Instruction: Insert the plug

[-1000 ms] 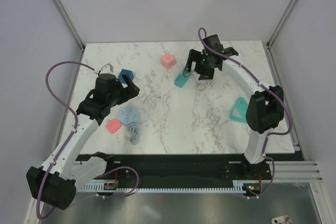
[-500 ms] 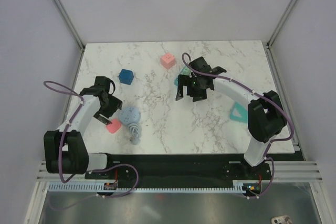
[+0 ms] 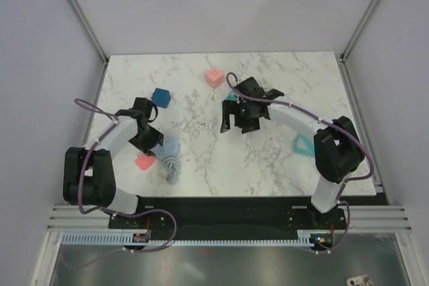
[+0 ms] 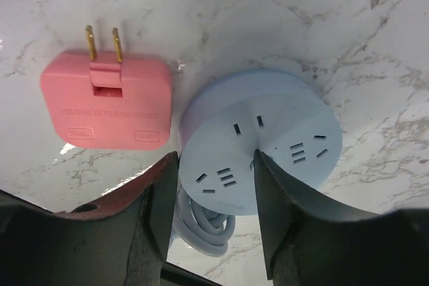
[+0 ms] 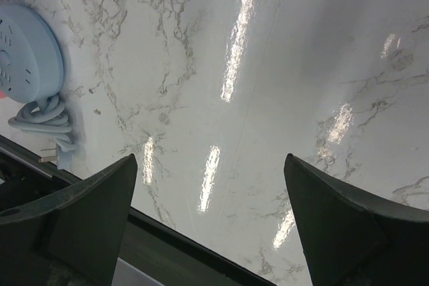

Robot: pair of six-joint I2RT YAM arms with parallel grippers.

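Nothing inserted yet: plug (image 4: 104,108) lies loose on the surface (image 3: 268,165), upper left of the left wrist view, just beside the socket (image 4: 261,142); left jaws part-open over the socket, right jaws wide open, both empty; grasp and insertion remain.

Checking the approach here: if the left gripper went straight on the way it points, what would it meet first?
The left gripper would probably meet the blue strip, lying between its jaws; the pink plug sits aside.

A lab test cell: white panel walls (image 3: 214,5), aluminium framing (image 3: 77,13), marble-patterned table (image 3: 268,165).
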